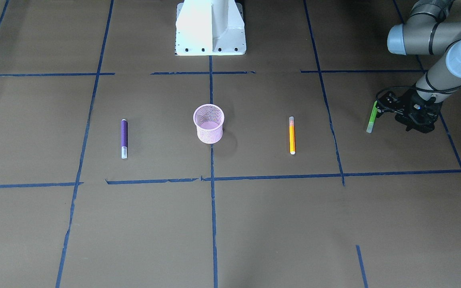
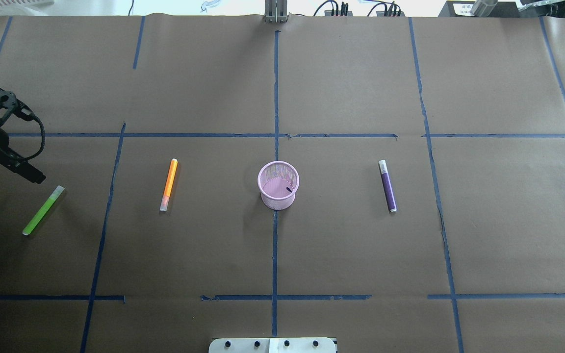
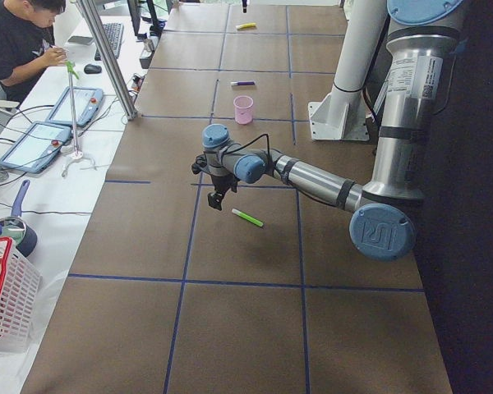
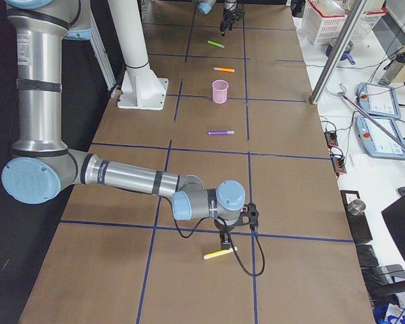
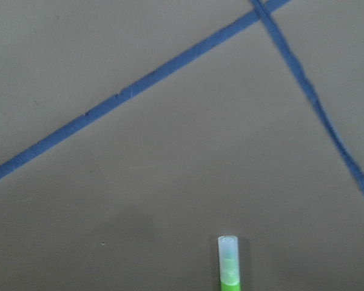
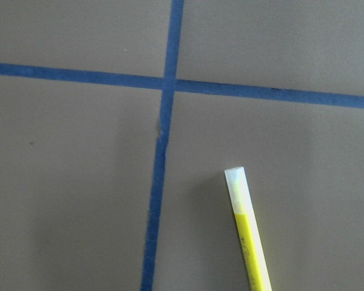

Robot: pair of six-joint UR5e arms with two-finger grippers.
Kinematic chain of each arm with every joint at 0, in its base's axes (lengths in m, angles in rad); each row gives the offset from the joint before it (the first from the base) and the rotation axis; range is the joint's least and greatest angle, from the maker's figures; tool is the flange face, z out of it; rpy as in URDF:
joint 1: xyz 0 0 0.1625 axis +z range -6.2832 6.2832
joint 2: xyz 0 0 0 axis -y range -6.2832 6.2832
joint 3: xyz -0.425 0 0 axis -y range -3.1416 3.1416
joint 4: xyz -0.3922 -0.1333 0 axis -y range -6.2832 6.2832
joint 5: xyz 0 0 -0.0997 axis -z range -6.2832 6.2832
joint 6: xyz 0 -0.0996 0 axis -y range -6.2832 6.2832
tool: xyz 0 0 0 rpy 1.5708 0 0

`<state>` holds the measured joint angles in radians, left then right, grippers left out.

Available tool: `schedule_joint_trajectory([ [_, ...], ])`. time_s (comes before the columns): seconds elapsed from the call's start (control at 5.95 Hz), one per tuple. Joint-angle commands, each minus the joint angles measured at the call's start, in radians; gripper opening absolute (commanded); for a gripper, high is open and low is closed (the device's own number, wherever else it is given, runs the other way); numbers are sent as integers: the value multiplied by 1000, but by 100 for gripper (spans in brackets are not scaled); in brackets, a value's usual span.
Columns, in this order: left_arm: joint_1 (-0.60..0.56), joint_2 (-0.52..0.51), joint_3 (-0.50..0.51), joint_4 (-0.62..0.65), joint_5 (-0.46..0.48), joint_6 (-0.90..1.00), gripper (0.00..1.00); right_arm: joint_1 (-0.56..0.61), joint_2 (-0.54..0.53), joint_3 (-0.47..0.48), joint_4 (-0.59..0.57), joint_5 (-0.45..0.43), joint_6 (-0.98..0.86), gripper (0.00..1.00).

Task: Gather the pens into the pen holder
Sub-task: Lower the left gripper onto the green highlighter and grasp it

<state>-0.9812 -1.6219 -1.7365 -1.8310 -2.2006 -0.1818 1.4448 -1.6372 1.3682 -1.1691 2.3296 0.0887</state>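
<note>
The pink mesh pen holder (image 1: pixel 209 123) (image 2: pixel 278 185) stands upright at the table's middle. The purple pen (image 1: pixel 124 138) (image 2: pixel 387 186) and the orange pen (image 1: pixel 292 136) (image 2: pixel 168 184) lie flat on either side of it. The green pen (image 1: pixel 371 117) (image 2: pixel 43 210) lies near the table's left end. My left gripper (image 1: pixel 416 127) (image 2: pixel 35 175) hovers just beside its cap end, touching nothing; its jaws stand wide open. The left wrist view shows only the pen's cap (image 5: pixel 229 264). My right gripper (image 4: pixel 224 241) hangs over a yellow pen (image 4: pixel 219 254) (image 6: pixel 249 236); I cannot tell its state.
The robot's white base (image 1: pixel 210 28) stands at the table's robot-side edge. Blue tape lines (image 2: pixel 275 98) divide the brown paper cover. Beyond the far edge are a metal post (image 3: pixel 107 57), tablets (image 3: pixel 33 144), a white basket (image 3: pixel 4 304) and a seated person (image 3: pixel 16 41).
</note>
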Motion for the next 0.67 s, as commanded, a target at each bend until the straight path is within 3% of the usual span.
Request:
schedule_joint_trajectory([
  [0.0,30,11,20,-40,15,-21,100,-6,-6,-121,109,-41,-6,100],
  [0.5,97,8,54,-54,16,-33,100,-18,-3,-195,187,-44,-3,100],
])
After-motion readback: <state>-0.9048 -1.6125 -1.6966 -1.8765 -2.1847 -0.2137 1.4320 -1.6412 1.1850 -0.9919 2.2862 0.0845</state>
